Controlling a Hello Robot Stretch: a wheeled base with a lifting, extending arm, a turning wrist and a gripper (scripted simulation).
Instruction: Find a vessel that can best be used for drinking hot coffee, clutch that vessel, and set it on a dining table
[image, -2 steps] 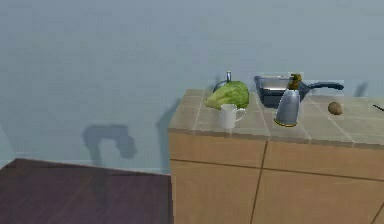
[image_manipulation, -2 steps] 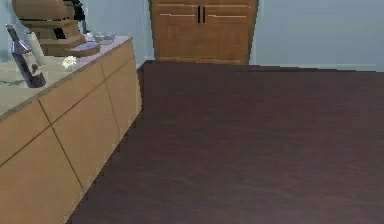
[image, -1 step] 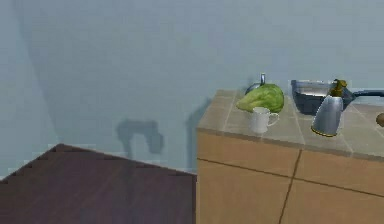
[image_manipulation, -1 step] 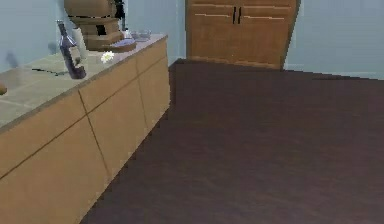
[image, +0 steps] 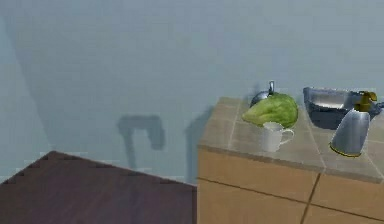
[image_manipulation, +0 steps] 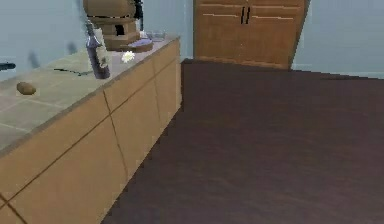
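A white mug with a handle stands on the tiled counter at the forward view's right, just in front of a green lettuce. To the mug's right a silver kettle stands on the same counter. Behind the lettuce a metal tap rises, and a grey metal pot stands at the back right.
Wooden cabinet fronts run under the counter above dark floor. In the arm side view a long counter carries a dark bottle, a brown potato-like lump and a brown box-like thing. A wooden double door stands beyond open dark floor.
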